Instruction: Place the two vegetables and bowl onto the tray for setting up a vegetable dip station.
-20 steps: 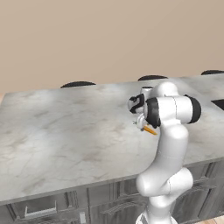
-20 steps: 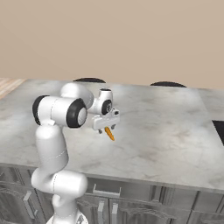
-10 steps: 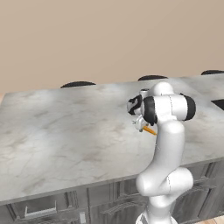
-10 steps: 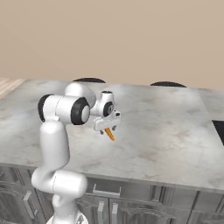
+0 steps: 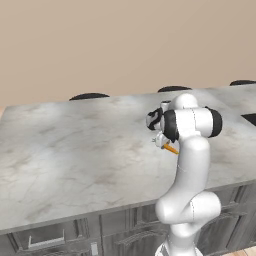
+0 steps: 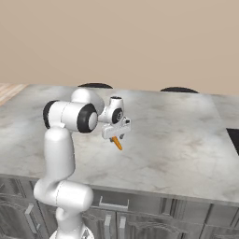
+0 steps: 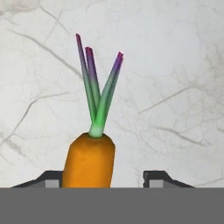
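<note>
Orange carrot (image 7: 89,159) lies on the grey-veined marble countertop (image 5: 75,150), directly under the gripper (image 7: 103,178).

In the hand view the carrot's orange body sits between the two dark fingertips (image 7: 155,177), nearer the left one, with a gap to the right one; green-to-purple stalks point away from the hand. Jaws stand spread around the carrot; contact cannot be confirmed. Both base views show the carrot's tip protruding below the gripper (image 6: 116,137).

Carrot (image 7: 89,161) on the counter (image 5: 75,150), between the end effector (image 7: 103,179) tips, nearer one
</note>
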Motion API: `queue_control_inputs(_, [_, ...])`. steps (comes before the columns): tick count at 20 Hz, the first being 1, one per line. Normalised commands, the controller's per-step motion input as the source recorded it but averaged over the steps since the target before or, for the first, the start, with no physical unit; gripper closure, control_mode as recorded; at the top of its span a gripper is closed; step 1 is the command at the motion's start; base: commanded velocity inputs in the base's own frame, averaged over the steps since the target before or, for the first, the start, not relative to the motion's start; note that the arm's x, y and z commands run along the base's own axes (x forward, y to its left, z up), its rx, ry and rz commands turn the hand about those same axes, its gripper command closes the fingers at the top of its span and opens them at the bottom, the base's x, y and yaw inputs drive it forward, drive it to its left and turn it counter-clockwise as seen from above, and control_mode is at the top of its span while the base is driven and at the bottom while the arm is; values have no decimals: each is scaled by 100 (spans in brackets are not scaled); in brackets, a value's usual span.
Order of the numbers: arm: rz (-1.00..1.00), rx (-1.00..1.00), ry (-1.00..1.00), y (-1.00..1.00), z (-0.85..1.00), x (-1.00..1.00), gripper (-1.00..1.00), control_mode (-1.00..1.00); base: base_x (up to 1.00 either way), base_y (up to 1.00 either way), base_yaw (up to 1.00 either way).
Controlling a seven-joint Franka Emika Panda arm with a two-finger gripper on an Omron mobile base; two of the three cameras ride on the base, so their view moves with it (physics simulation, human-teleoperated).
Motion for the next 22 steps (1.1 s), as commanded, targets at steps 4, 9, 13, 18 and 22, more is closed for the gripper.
queue_control_inputs(4, [-4,0,0,-3,-16,-13,100,-100,0,0,0])
queue_control_inputs(9, [-1,2,0,-1,3,-22,100,-100,0,0,0])
queue_control_inputs(13, [-1,1,-1,0,31,-33,100,-100,0,0,0])
queue_control_inputs(18, [-8,0,-6,0,40,-44,100,-100,0,0,0])
queue_control_inputs(22, [-17,0,-7,1,40,-49,100,-100,0,0,0])
